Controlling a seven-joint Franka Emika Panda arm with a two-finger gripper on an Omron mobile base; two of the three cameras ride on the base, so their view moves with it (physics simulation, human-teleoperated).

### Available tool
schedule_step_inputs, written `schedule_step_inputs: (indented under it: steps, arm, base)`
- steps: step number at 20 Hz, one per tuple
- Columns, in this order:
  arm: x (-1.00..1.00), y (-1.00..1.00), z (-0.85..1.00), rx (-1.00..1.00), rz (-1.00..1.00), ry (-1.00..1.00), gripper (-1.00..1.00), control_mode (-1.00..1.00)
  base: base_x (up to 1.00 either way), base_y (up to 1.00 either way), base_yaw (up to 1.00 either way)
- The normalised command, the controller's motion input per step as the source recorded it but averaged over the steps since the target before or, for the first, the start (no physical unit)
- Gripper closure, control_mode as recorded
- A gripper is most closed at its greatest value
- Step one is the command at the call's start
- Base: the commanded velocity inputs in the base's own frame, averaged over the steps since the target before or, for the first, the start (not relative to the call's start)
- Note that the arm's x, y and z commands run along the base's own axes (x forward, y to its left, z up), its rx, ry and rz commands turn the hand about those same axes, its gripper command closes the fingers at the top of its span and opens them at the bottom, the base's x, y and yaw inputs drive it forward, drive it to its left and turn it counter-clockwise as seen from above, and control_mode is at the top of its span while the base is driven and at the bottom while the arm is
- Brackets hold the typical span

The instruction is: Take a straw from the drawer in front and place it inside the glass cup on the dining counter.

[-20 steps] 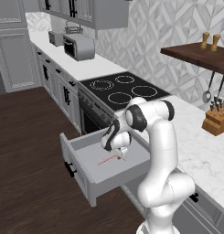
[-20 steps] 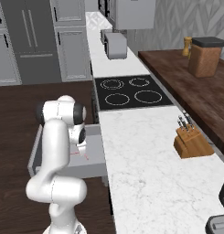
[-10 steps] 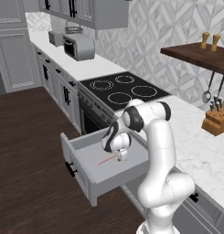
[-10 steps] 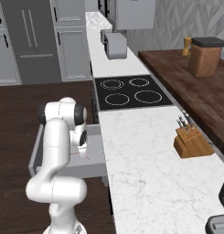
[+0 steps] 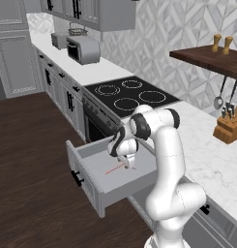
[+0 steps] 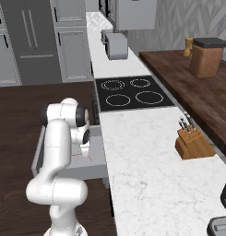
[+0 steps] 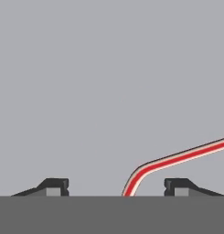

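Drawer (image 5: 91, 177) pulled out w/ straw (image 5: 116, 168) flat inside, fingers (image 7: 54, 185) apart astride straw bend, not gripping

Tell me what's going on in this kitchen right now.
A white robot arm is reaching down into the open drawer below the marble worktop, next to the stove. Its gripper sits low over the drawer floor with the red straw lying between its fingers. The jaws stand apart around the straw, which is not yet lifted.
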Motion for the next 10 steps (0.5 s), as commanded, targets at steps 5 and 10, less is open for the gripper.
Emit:
schedule_step_inputs:
  steps: [5,10]
  arm:
    - [-0.01,0.0,-0.39,0.0,-0.02,0.0,1.0,-1.0]
    - [-0.13,0.05,-0.27,0.0,0.0,-0.01,1.0,-1.0]
  base:
    - [0.0,0.0,0.0]
    - [0.0,0.0,0.0]
